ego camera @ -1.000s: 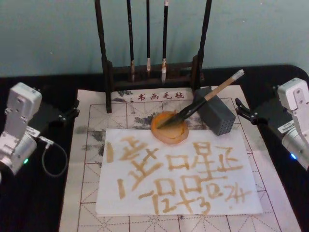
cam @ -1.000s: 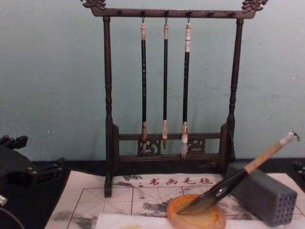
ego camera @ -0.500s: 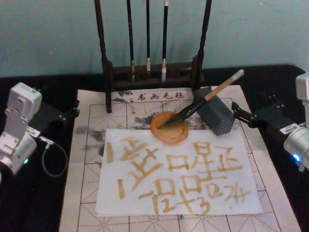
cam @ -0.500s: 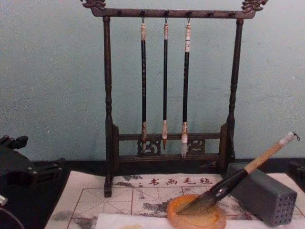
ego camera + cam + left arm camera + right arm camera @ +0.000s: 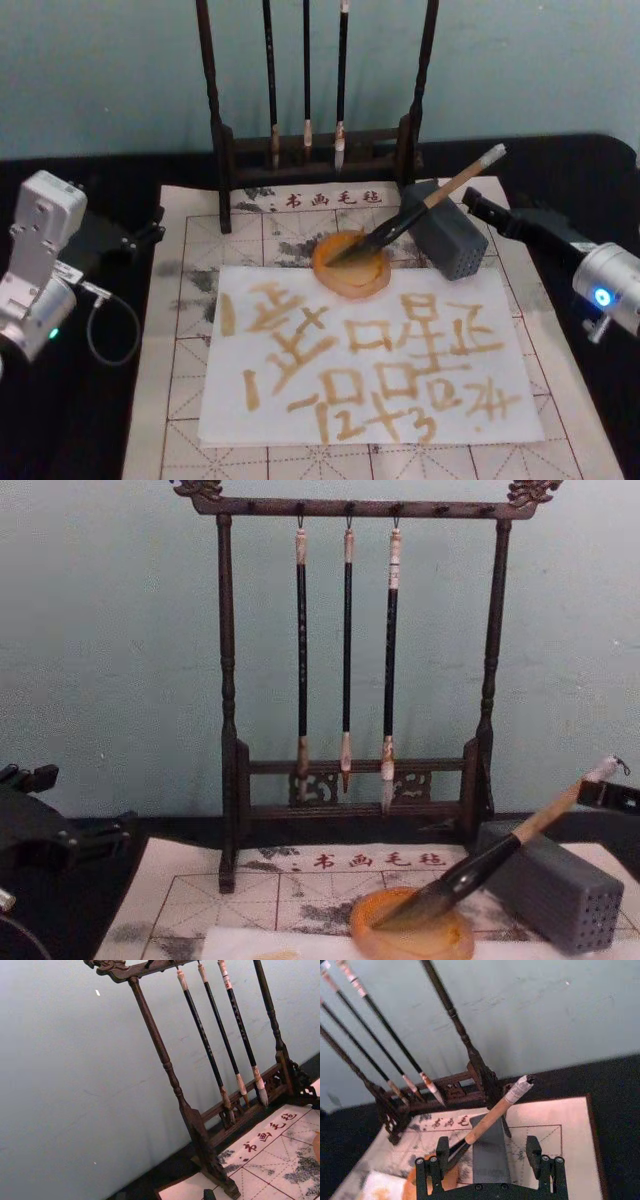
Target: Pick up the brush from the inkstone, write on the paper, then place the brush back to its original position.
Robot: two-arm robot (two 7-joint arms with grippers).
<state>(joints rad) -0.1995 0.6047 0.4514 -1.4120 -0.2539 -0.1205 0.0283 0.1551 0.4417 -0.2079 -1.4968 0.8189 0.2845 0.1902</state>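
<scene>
The right claw, spread wide, sits just short of the brush.

Across the upper middle of the head view, the tall dark wooden brush rack and its three thin black hanging brushes wall off the far side. Right of centre, the grey perforated rectangular block props the tan-and-black calligraphy brush, whose upper shaft has open air around it (pale cap toward the upper right). The right gripper, fingers spread, sits just right of that block. Centre and lower frame lie low: white paper, shallow round orange inkstone.
</scene>
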